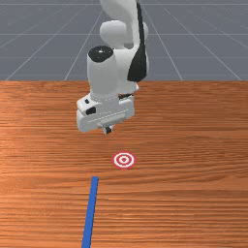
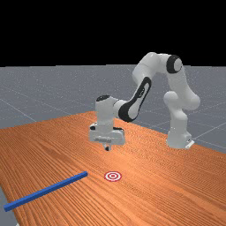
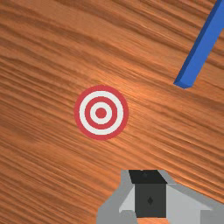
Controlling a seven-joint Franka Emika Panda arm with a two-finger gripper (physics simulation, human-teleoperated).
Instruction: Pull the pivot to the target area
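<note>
My gripper hangs above the table in the front view, on the arm's side of the target and the bar, touching neither. Its fingers are together with nothing held, as the shut gripper in the wrist view also shows. A long straight blue bar lies on the table, one end toward the arm; no separate pivot piece can be told apart. The red and white ringed target is flat on the wood, at the front view's right of the bar's arm-side end, with bare wood between them.
The orange-brown table spreads under everything. In the far view the bar runs out to the table's edge at the left, and the arm's base stands at the right, behind the target.
</note>
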